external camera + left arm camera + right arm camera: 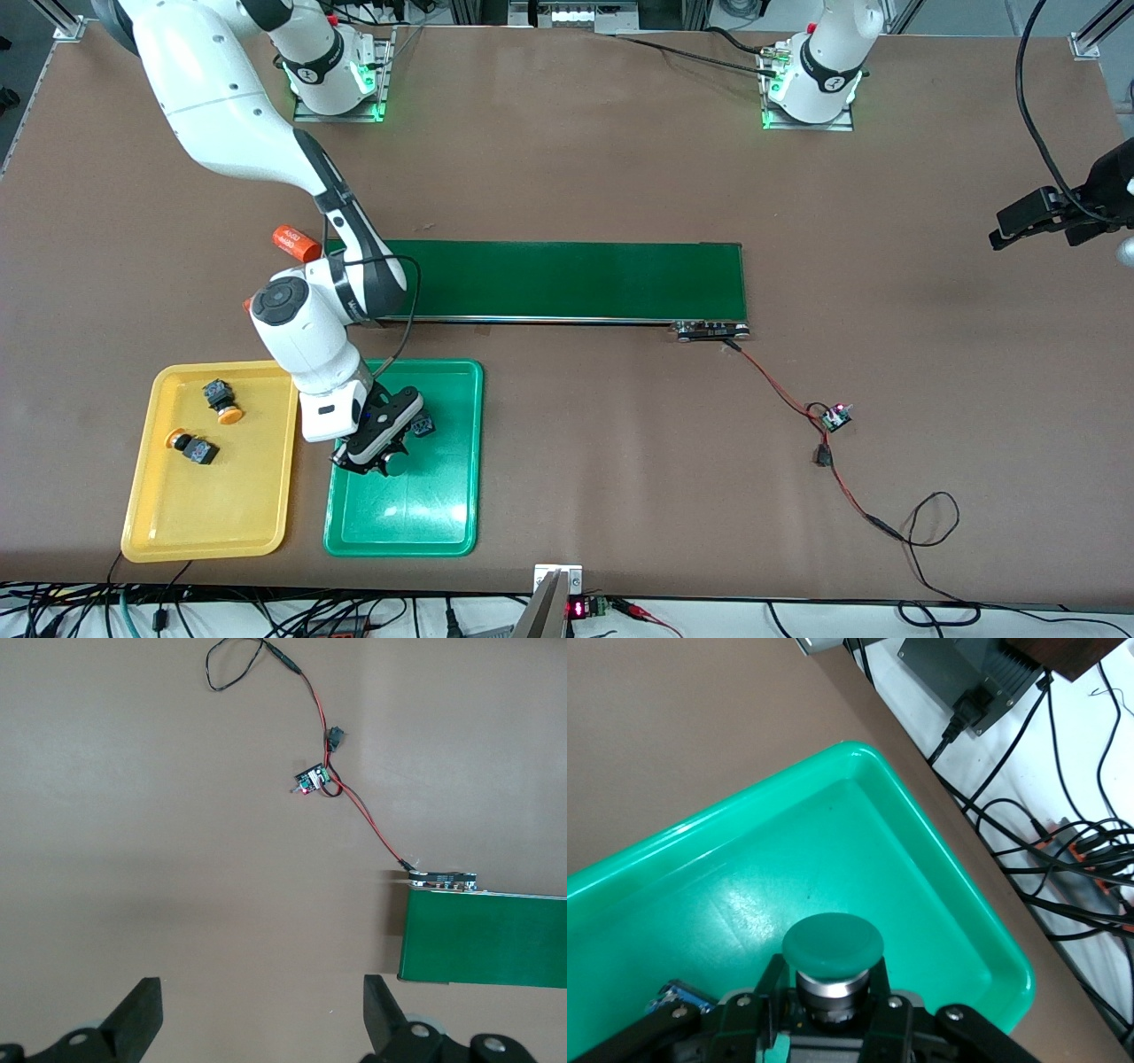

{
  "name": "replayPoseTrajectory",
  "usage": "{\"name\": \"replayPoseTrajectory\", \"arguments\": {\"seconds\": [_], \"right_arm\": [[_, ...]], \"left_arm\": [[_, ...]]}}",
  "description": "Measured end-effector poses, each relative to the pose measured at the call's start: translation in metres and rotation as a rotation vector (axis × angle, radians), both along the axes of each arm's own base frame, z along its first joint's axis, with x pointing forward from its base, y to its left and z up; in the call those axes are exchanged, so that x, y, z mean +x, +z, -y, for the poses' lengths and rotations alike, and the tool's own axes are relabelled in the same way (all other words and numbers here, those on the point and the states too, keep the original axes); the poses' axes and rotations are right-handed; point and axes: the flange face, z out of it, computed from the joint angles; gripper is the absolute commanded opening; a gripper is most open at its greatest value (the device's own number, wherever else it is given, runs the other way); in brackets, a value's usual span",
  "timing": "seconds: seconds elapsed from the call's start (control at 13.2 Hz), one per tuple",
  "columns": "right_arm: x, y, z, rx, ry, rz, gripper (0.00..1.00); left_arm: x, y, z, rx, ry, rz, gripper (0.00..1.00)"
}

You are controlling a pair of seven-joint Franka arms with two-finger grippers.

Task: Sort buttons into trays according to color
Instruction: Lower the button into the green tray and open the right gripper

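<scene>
Over the green tray (461,523), right pincer (376,461) clamps a green button (833,948); left pincer (261,1028) waits, fingers apart.

L pincer (263,1019) open, conveyor belt (483,939) end nearby.

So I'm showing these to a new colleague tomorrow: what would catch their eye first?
Probably the right end effector over the green tray, shut on a green button. Beside it, the yellow tray holds two yellow-orange buttons. The left end effector waits open above bare table near the end of the conveyor belt.
</scene>
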Motion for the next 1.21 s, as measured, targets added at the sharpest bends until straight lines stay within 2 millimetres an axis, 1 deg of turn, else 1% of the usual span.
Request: {"name": "replayPoseTrajectory", "arguments": {"seconds": [0.15, 0.23, 0.3, 0.38, 0.46, 0.53, 0.61, 0.91, 1.06, 1.21], "right_arm": [[0.0, -0.02, 0.004, 0.007, -0.002, 0.021, 0.13], [0.0, -0.025, 0.005, 0.009, -0.003, 0.026, 0.2], [0.0, -0.028, 0.006, 0.01, -0.004, 0.029, 0.23], [0.0, -0.028, 0.007, 0.011, -0.005, 0.03, 0.35], [0.001, -0.027, 0.007, 0.011, -0.006, 0.031, 0.5], [0.001, -0.027, 0.008, 0.011, -0.007, 0.031, 0.88], [0.001, -0.027, 0.008, 0.012, -0.008, 0.033, 1.0], [0.002, -0.024, 0.008, 0.022, -0.012, 0.049, 1.0], [0.0, -0.022, 0.004, 0.043, -0.038, 0.046, 1.0], [-0.006, -0.015, -0.002, 0.066, -0.08, 0.017, 1.0]], "left_arm": [[0.0, 0.0, 0.001, 0.0, -0.002, 0.001, 1.0], [0.001, 0.0, 0.002, 0.0, -0.004, 0.004, 1.0], [0.001, 0.001, 0.003, 0.0, -0.005, 0.011, 1.0], [0.002, 0.002, 0.003, 0.001, -0.005, 0.018, 1.0], [0.002, 0.002, 0.004, 0.001, -0.006, 0.022, 1.0], [0.002, 0.002, 0.005, 0.001, -0.009, 0.023, 1.0], [0.003, 0.002, 0.007, 0.001, -0.012, 0.023, 1.0], [0.003, 0.002, 0.009, 0.001, -0.015, 0.023, 1.0], [0.003, 0.002, 0.009, 0.001, -0.015, 0.023, 1.0], [0.003, 0.002, 0.009, 0.001, -0.015, 0.022, 1.0]]}}
